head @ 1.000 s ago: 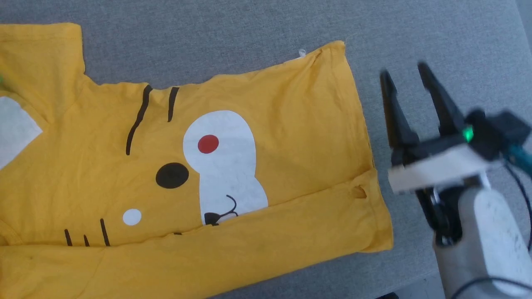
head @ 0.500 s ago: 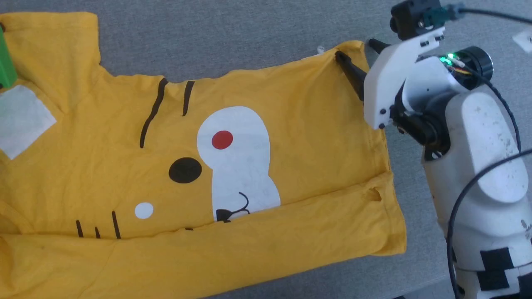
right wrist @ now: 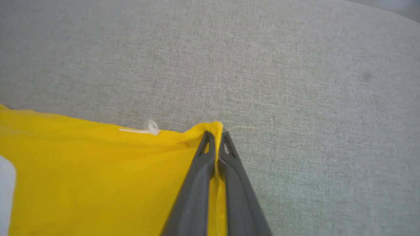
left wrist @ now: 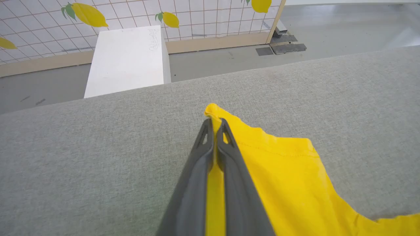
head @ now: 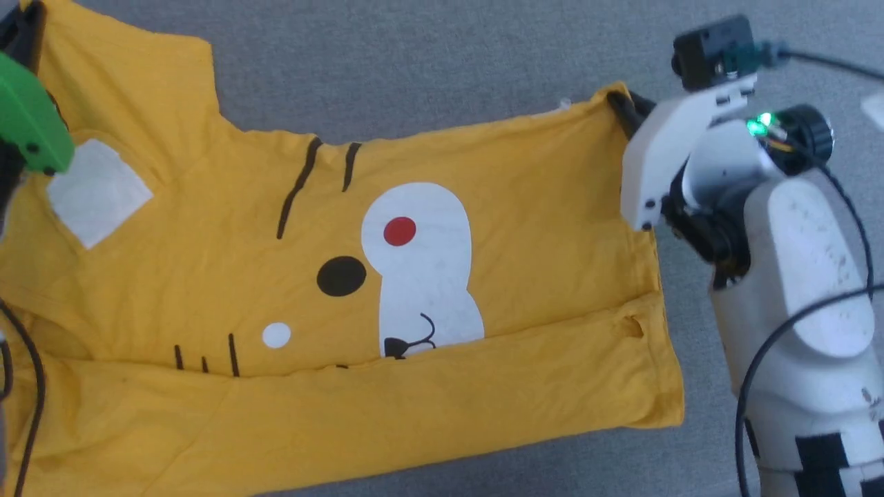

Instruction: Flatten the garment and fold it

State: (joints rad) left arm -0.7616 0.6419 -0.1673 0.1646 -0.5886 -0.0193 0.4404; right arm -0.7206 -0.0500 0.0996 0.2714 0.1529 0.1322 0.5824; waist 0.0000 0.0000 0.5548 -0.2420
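left gripper (left wrist: 215, 126) and right gripper (right wrist: 216, 136) each clamp a far corner of the yellow t-shirt (head: 539, 207), so an uneven pull could slip a thin edge free.

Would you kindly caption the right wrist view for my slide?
Right tool shut on a corner of the yellow garment on grey fabric.

Matt yellow cotton-like garment (head: 525, 179) with smooth printed patches on coarse grey woven fabric surface (head: 428, 69).
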